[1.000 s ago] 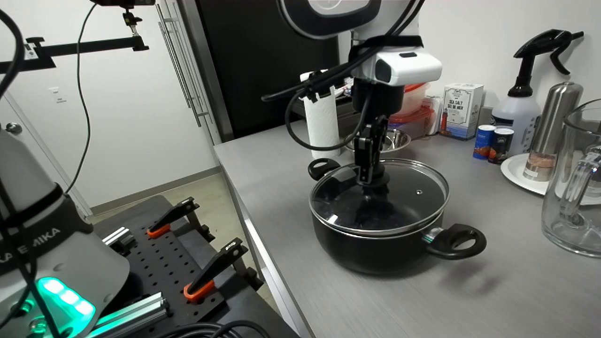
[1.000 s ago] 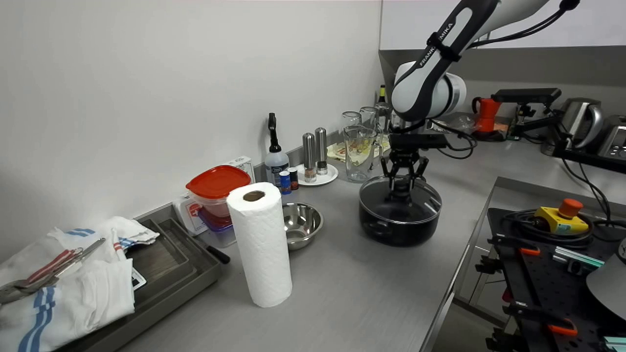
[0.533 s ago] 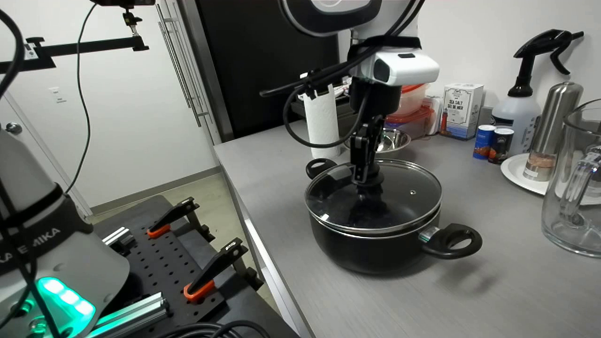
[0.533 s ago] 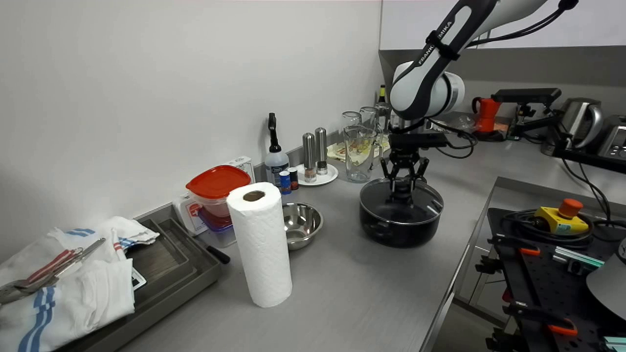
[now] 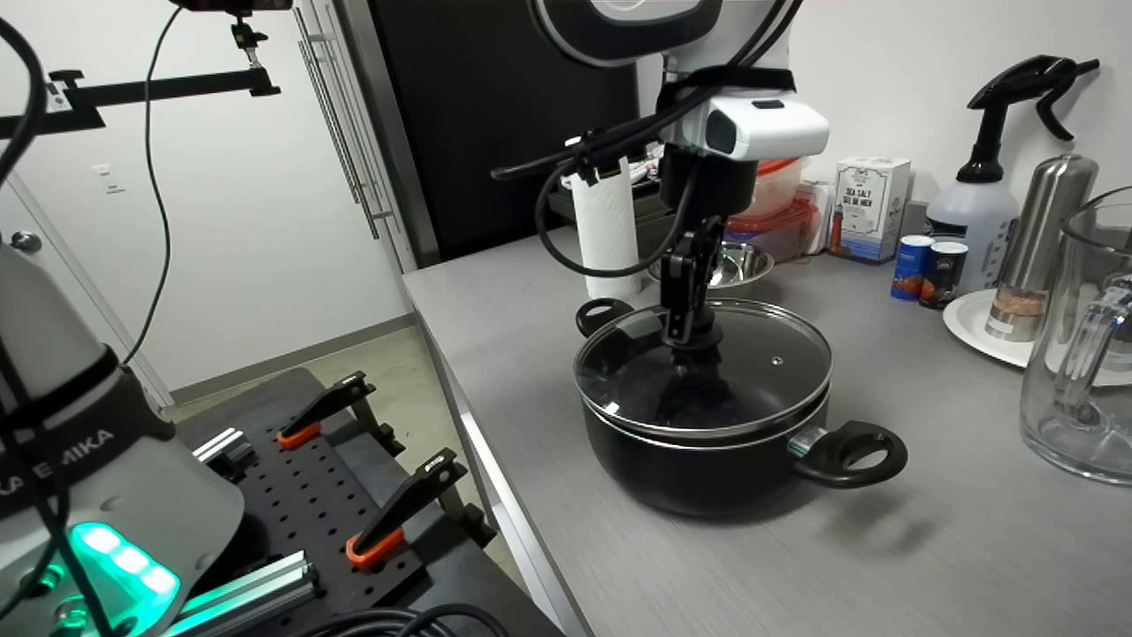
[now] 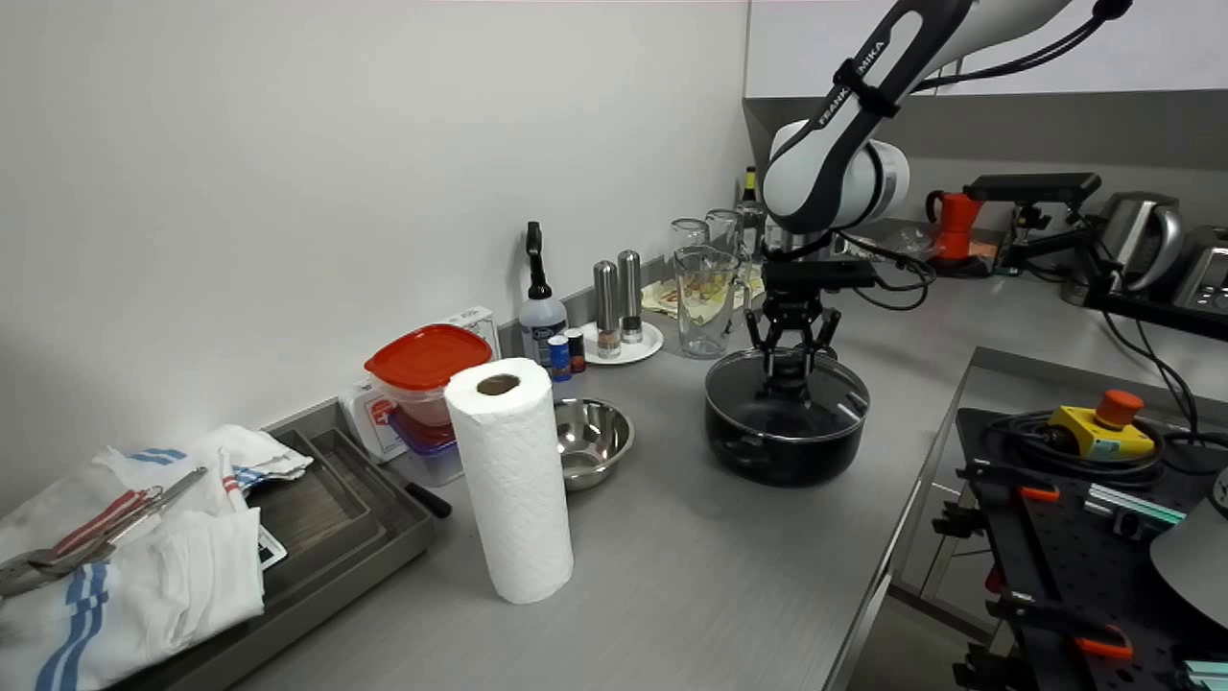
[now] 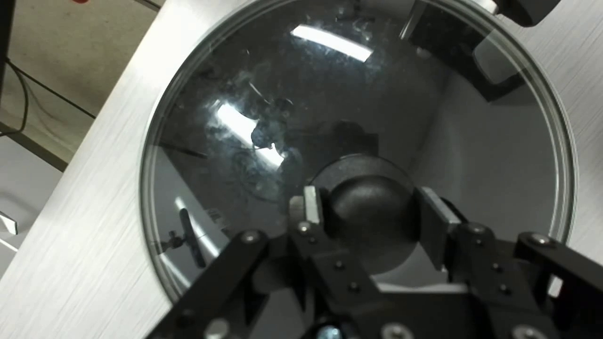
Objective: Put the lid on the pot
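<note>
Pincer (image 7: 372, 209): drawn in to the width of the black knob (image 7: 372, 230), hugging it from both sides; since a second ago it has slid a little toward the edge of the bench (image 5: 796, 584), and over the last half second it has barely stirred.
Glass lid (image 7: 358, 136): held by that knob, so directly below the pincer and across the mouth of the black pot (image 5: 707, 482); it slid the same way, slightly further than the pot.
Pot: upright on the bench, shifted a touch too, as though dragged along. I judge the lid better lined up for it and the placing almost done, but a thin dark band shows under the lid's front edge in an exterior view; whether it is fully seated I can't tell.
Knob: next calls for a gentle settling, then letting go and rising straight; a sideways pull could tug the pot.
Steel bowl (image 6: 593, 441): on the bench beside the paper towel roll (image 6: 513, 489), apart from the pot.
</note>
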Available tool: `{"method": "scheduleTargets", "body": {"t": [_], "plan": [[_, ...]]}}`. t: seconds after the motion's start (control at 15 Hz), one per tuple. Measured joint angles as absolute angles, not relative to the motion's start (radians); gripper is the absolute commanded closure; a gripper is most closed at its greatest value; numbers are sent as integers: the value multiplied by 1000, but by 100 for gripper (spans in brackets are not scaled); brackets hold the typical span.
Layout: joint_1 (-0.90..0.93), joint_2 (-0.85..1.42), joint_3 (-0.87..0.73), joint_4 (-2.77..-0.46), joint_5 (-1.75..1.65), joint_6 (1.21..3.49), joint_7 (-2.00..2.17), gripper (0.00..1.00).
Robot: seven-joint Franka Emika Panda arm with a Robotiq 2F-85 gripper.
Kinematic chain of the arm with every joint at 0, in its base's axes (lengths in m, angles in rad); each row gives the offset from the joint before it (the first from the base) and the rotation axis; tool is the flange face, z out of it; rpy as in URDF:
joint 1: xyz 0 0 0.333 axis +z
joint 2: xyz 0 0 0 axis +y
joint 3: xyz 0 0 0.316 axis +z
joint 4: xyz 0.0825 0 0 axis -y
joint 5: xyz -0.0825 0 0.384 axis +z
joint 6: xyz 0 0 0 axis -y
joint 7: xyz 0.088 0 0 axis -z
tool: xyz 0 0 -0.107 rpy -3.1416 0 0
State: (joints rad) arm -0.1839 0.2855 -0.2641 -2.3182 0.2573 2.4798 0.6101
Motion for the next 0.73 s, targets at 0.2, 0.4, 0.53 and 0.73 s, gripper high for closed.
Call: {"method": "scheduleTargets", "body": {"t": [0.2,0.4,0.53,0.73], "plan": [[-184,283,-262,-2313,259,2476,610,1],[-184,282,-260,-2306,259,2475,610,0],[-184,280,-259,-2303,259,2475,610,0],[-184,280,-258,-2299,259,2475,610,0]]}}
